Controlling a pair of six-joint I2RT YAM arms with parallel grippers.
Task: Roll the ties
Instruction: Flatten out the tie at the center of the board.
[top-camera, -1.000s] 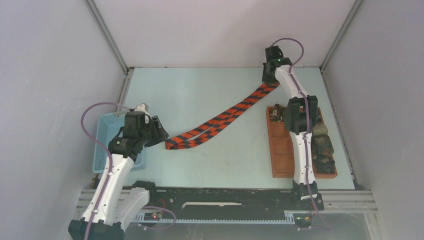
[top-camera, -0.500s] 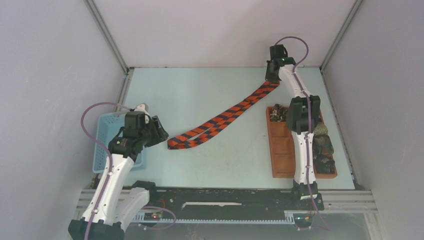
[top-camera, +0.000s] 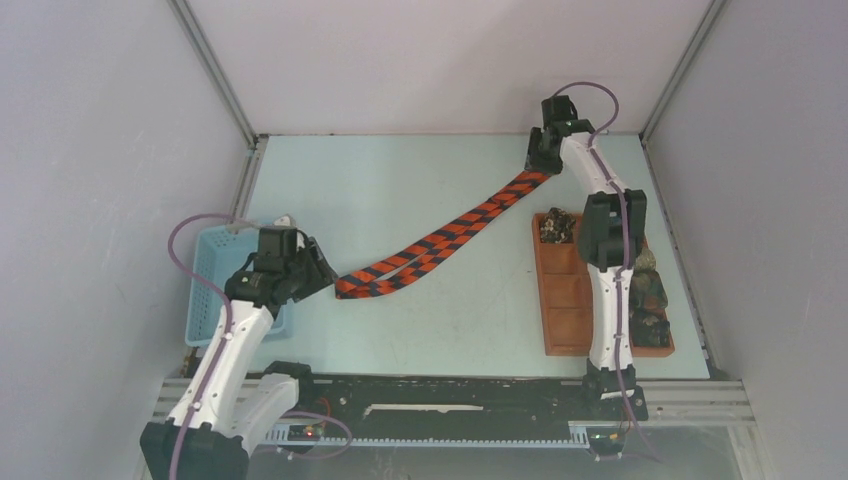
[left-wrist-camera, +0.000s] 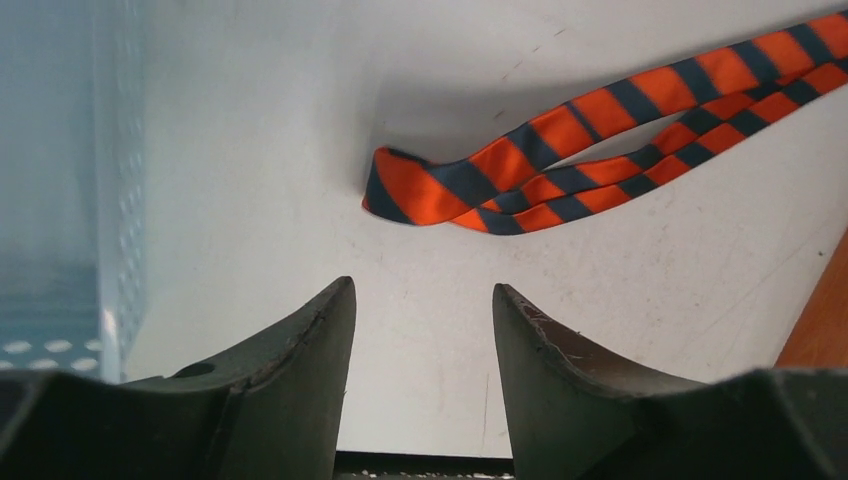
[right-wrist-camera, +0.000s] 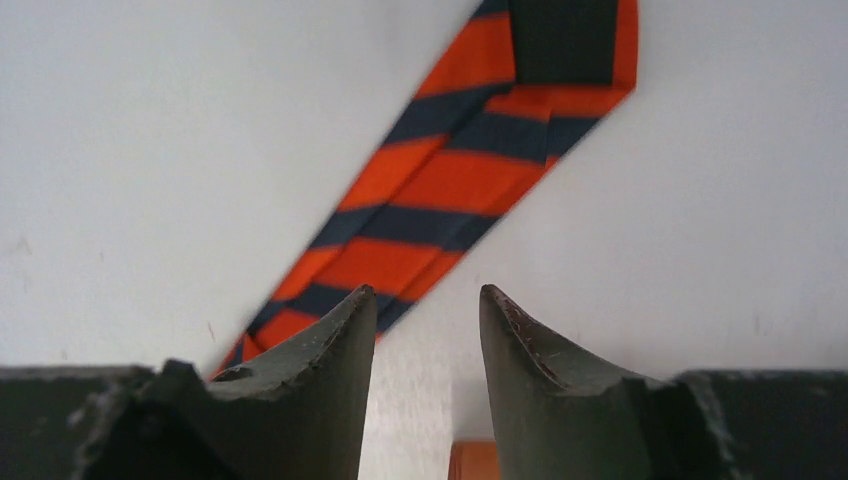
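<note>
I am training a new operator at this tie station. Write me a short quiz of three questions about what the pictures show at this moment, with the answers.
1. Fill the gap: the light blue basket stands beside the ___ arm.
2. Where are the rolled ties? A: in the basket. B: in the brown tray. C: held by the right gripper.
3. True or false: the left gripper is shut on the striped tie.

Key: 1 left; 2 B; 3 false, both grippers are open and hold nothing.
</note>
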